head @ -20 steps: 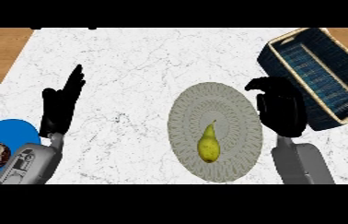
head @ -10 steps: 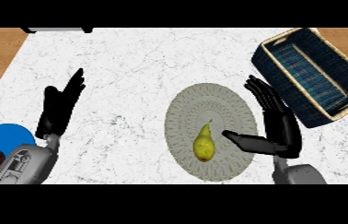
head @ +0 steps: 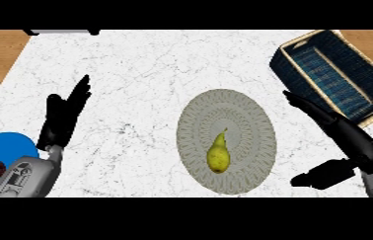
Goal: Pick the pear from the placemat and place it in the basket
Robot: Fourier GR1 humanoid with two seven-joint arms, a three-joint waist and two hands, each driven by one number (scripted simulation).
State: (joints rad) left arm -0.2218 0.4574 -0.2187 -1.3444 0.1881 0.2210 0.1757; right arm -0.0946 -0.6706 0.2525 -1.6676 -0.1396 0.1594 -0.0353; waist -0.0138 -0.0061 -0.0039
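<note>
Where the pear (head: pixel 218 154) lies: you find it on the placemat (head: pixel 241 110), in the lower half of the oval and a little left of its middle, with nothing touching it.
Pear's long axis: it runs nearly straight away from the robot, with the stem at the far end leaning slightly right and the fat end nearest the robot.
Pear's look: yellow-green skin, a thin dark stem and a browner patch at the fat end. It lies on its side, so I judge it may roll sideways if you nudge it.
Pear to right robot hand (head: pixel 341 131): the pear lies to that hand's left, across the mat's right rim. This is the nearer hand, so you would reach leftward with it.
Right robot hand's state: spread and holding nothing, fingers straight and pointing away and to the left, thumb held wide apart lower down, toward the mat.
Left robot hand (head: pixel 64 116): open, fingers straight up, resting near the worktop's left side, well apart from the mat.
Basket (head: pixel 331 68): at the far right corner, dark blue weave with a tan rim, just beyond the right robot hand's fingertips.
Worktop (head: pixel 146 71): a white marbled top carrying the mat and the basket.
</note>
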